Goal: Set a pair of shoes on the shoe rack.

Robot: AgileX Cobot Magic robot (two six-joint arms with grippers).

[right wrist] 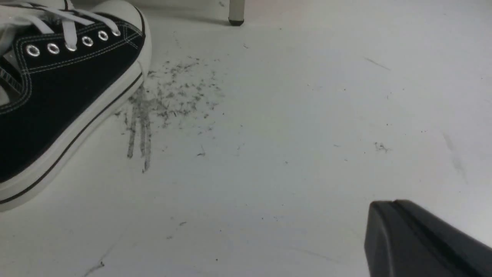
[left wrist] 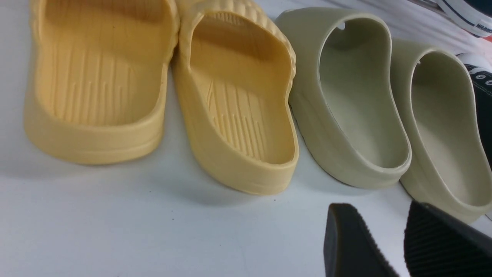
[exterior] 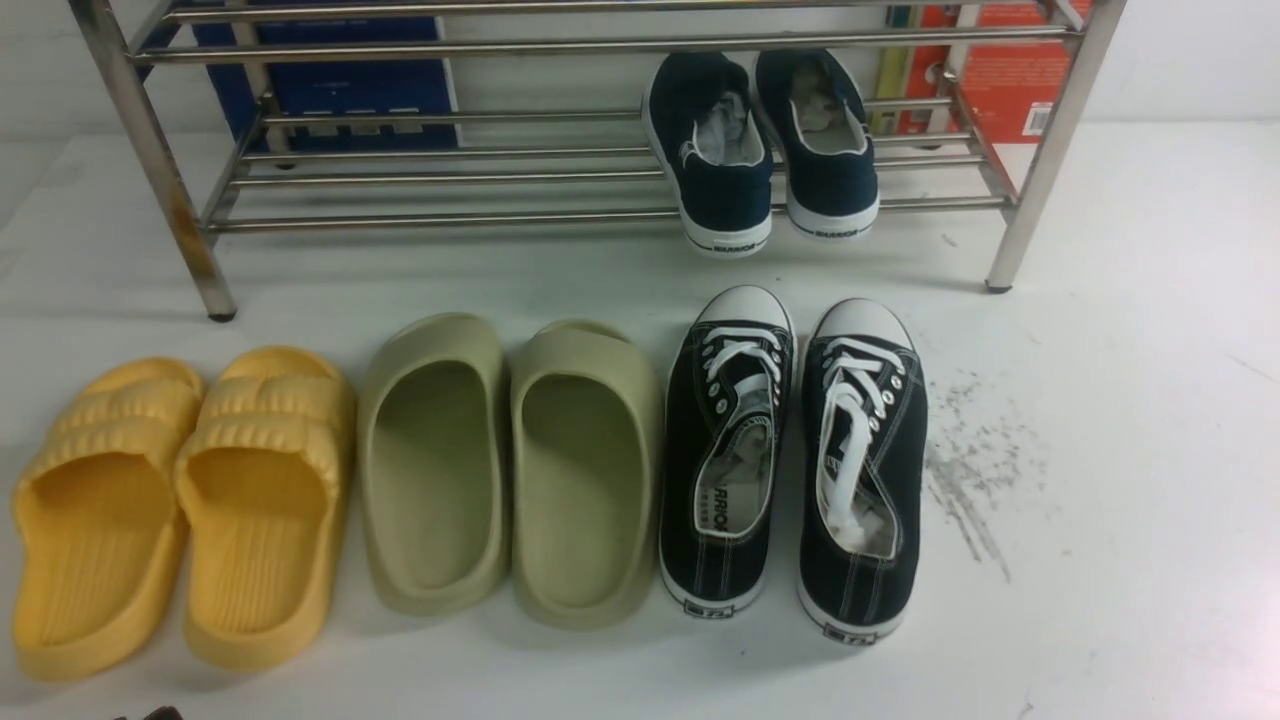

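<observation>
The pair of shoes, two navy slip-ons with white soles, rests side by side on the lower tier of the shoe rack (exterior: 450, 215), toward its right end. The left shoe (exterior: 715, 165) and the right shoe (exterior: 825, 150) both have their heels hanging over the front bar. No gripper touches them. In the left wrist view my left gripper (left wrist: 378, 209) is open and holds nothing. It hovers low over the table near the heels of the green slippers. In the right wrist view my right gripper (right wrist: 390, 206) is shut on nothing, over bare table to the right of the black sneakers.
A row stands on the white table in front of the rack: yellow slippers (exterior: 180, 500), olive-green slippers (exterior: 510, 460) and black lace-up sneakers (exterior: 790, 460). Grey scuff marks (exterior: 970, 470) lie right of the sneakers. The rack's right front leg (right wrist: 236, 11) stands beyond them. Blue and red boxes sit behind the rack.
</observation>
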